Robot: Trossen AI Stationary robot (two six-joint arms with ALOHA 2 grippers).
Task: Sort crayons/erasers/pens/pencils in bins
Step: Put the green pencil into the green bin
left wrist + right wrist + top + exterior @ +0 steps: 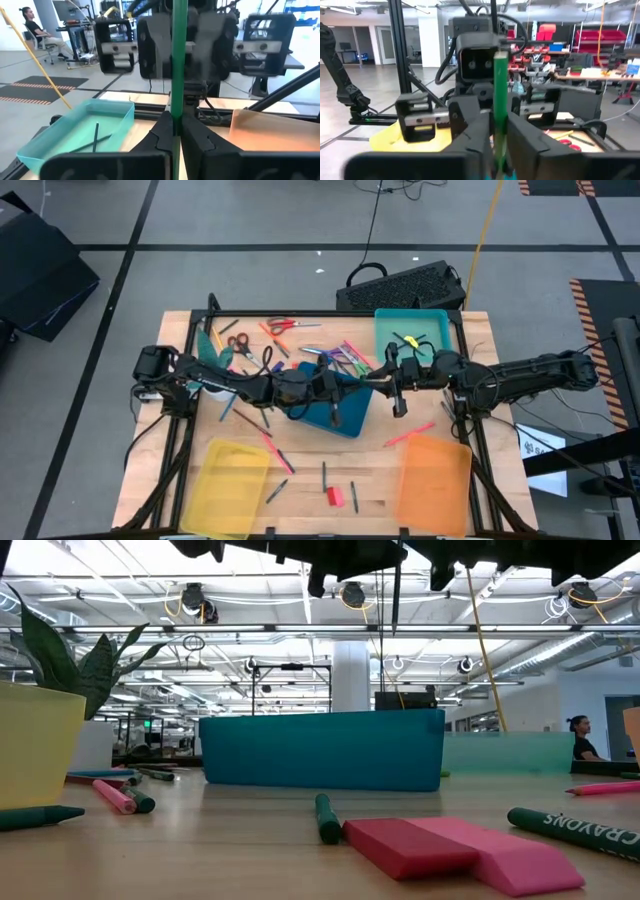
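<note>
A pink eraser (470, 848) lies nearest on the worktop (300, 490), between the yellow bin (228, 488) and orange bin (433, 485). Farther back, over the dark blue bin (335, 412), the left pincer (335, 416) and right pincer (400, 406) face each other, the left clamped on one green pencil (176, 65), the right slightly open around it. For a clean handover, one should probably let go only once the other holds firmly.

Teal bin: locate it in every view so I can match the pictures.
High view: teal bin at the table's far edge, right of centre.
Low view: pale band behind the dark blue bin, to its right.
Left wrist view: ahead, a dark stick inside.
Right wrist view: not in it.
Landmark: the dark blue bin, shared by high and low views.
</note>
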